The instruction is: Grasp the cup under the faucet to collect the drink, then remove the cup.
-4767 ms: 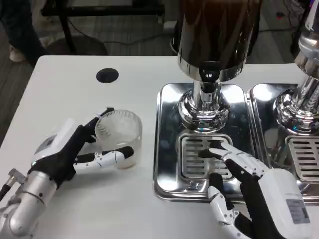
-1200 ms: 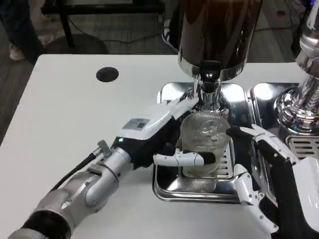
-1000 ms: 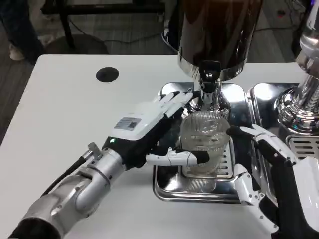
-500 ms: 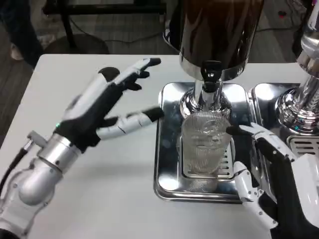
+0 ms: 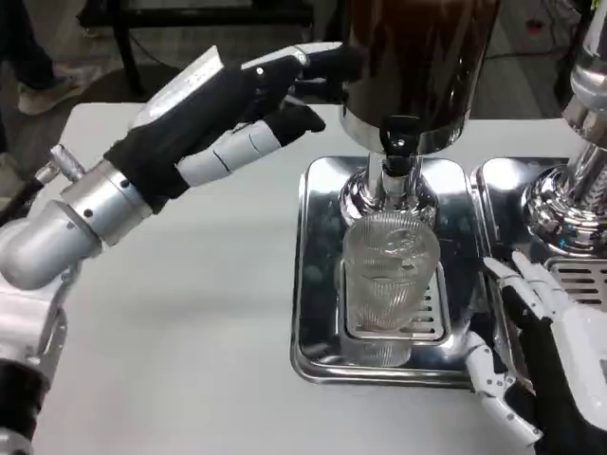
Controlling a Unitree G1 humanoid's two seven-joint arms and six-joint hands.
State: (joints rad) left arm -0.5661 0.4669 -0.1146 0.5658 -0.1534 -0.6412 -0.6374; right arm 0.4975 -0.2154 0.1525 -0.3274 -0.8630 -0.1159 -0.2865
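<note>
A clear ribbed cup point(image 5: 389, 272) stands upright on the drip grate point(image 5: 425, 318) of the steel tray point(image 5: 318, 265), directly below the black faucet point(image 5: 399, 140) of the dark drink dispenser point(image 5: 417, 57). My left hand point(image 5: 223, 104) is raised high above the table, left of the dispenser, open with its fingers reaching toward the tank. At the tray's front right corner my right hand point(image 5: 531, 351) is open and holds nothing, a little apart from the cup.
A second dispenser point(image 5: 580, 142) with its own steel tray point(image 5: 512, 227) stands at the right edge. The white table point(image 5: 190, 313) stretches bare to the left of the tray. Beyond the table's far edge lie the floor and chair legs.
My left hand carried the cup from the table onto the grate under the faucet, let it go, then rose up and back toward the dispenser's top. My right hand drew slightly back from the cup.
</note>
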